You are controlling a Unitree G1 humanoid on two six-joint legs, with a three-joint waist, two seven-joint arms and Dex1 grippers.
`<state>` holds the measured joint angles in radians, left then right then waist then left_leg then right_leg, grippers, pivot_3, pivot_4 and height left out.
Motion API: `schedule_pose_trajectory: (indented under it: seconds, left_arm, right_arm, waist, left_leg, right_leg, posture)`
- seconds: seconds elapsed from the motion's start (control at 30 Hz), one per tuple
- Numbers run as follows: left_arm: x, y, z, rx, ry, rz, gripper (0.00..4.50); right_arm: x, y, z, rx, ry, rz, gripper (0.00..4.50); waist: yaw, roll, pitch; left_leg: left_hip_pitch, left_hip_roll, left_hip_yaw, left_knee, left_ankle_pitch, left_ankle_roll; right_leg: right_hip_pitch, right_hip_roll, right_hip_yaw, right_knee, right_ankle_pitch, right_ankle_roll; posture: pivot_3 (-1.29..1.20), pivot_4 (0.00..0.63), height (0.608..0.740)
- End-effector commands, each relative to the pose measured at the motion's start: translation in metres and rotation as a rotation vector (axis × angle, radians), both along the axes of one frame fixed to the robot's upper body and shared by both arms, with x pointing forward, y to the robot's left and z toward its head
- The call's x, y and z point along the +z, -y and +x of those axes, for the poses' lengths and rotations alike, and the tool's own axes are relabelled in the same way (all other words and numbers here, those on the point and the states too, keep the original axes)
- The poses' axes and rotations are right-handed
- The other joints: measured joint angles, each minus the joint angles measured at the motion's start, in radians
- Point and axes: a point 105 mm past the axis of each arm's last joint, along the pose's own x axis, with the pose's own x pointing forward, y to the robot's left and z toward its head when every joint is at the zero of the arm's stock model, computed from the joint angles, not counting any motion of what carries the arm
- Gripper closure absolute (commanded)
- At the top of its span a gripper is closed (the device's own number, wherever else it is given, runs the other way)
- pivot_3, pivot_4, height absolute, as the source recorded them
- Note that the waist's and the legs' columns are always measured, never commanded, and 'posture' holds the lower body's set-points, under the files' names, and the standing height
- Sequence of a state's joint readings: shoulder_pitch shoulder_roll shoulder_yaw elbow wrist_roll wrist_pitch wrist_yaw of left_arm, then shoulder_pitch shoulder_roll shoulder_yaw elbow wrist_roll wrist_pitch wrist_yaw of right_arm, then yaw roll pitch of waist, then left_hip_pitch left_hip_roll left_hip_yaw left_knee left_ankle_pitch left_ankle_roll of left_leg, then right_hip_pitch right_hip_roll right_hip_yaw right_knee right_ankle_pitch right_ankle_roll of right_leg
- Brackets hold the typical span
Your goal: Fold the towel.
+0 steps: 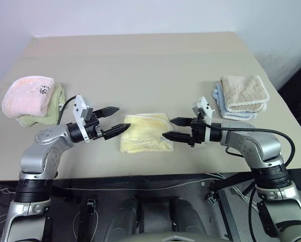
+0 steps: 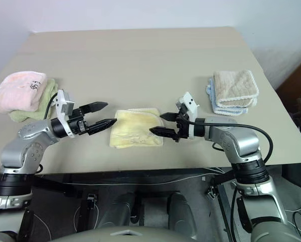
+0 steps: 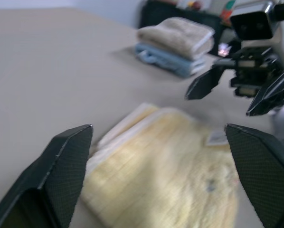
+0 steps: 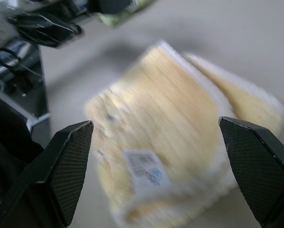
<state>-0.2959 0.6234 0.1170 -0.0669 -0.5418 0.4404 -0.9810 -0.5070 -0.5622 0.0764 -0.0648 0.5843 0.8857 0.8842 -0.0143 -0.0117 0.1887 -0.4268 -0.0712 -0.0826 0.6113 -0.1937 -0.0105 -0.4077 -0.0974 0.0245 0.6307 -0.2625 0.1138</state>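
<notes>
The pale yellow towel (image 1: 145, 132) lies folded into a small rectangle near the table's front edge, its white tag (image 4: 144, 167) facing up. My left gripper (image 1: 116, 121) hovers just left of the towel, open and empty, fingers pointing at it. On the towel's right side my right gripper (image 1: 174, 129) is open too, holding nothing, its tips at the towel's right edge. Both sit slightly above the table. The left wrist view looks across the towel (image 3: 170, 171) to the right gripper (image 3: 234, 90).
A pink towel on a light green one (image 1: 32, 99) is stacked at the table's left edge. At the right, a beige towel (image 1: 243, 92) lies on a light blue one. The tan table (image 1: 140, 65) stretches bare behind the yellow towel. Cables hang below the front edge.
</notes>
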Motion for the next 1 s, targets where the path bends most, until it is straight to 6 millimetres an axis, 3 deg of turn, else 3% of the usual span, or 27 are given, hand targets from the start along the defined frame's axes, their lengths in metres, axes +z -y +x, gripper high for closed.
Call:
schedule_pose_trajectory:
  seconds: [0.03, 0.23, 0.43, 0.73, 0.83, 1.0]
  left_arm:
    - [-0.001, 0.011, -0.015, -0.047, 0.045, 0.059, 0.02]
    - [-0.001, 0.018, -0.026, -0.049, 0.062, 0.015, 0.02]
    - [0.005, 0.018, -0.032, -0.054, 0.071, 0.0, 0.02]
    - [0.002, 0.022, -0.032, -0.062, 0.067, 0.03, 0.02]
    - [0.002, 0.024, -0.033, -0.064, 0.066, 0.041, 0.0]
    - [0.007, 0.027, -0.031, -0.065, 0.071, 0.049, 0.0]
  right_arm:
    - [-0.002, 0.005, 0.011, -0.054, -0.119, 0.044, 0.0]
    - [-0.003, 0.003, 0.013, -0.066, -0.307, 0.14, 0.0]
    - [0.002, -0.017, 0.002, 0.019, -0.447, 0.194, 0.0]
    - [-0.012, -0.039, 0.005, -0.002, -0.58, 0.186, 0.0]
    - [-0.021, -0.036, 0.009, -0.048, -0.607, 0.165, 0.57]
    - [-0.014, -0.031, 0.011, -0.061, -0.607, 0.192, 2.31]
  waist:
    - [-0.001, 0.0, 0.0]
    - [0.003, 0.0, 0.0]
    - [0.002, 0.001, 0.0]
    - [0.0, 0.001, 0.0]
    - [-0.001, 0.001, 0.0]
    - [-0.001, 0.001, 0.0]
  left_leg:
    - [0.0, 0.0, 0.0, -0.001, 0.0, 0.0]
    - [-0.001, 0.001, -0.001, -0.001, 0.0, 0.0]
    - [-0.001, 0.0, 0.0, -0.001, 0.0, 0.0]
    - [-0.001, 0.0, 0.0, -0.001, 0.0, 0.0]
    - [0.0, 0.0, 0.0, -0.001, 0.0, 0.0]
    - [-0.001, 0.0, 0.0, -0.001, 0.0, 0.0]
  right_leg:
    - [0.0, 0.0, 0.0, 0.0, 0.0, 0.0]
    - [-0.001, 0.0, 0.0, 0.0, 0.0, -0.001]
    - [-0.001, -0.001, 0.001, -0.001, 0.0, -0.001]
    - [-0.001, 0.0, 0.001, 0.0, 0.0, -0.001]
    - [-0.001, 0.0, 0.001, 0.0, 0.0, -0.001]
    - [-0.001, 0.0, 0.001, 0.0, 0.0, 0.0]
  posture:
    - [0.0, 0.15, 0.74]
    - [0.0, 0.15, 0.74]
    - [0.0, 0.15, 0.74]
    - [0.0, 0.15, 0.74]
    - [0.0, 0.15, 0.74]
    - [0.0, 0.15, 0.74]
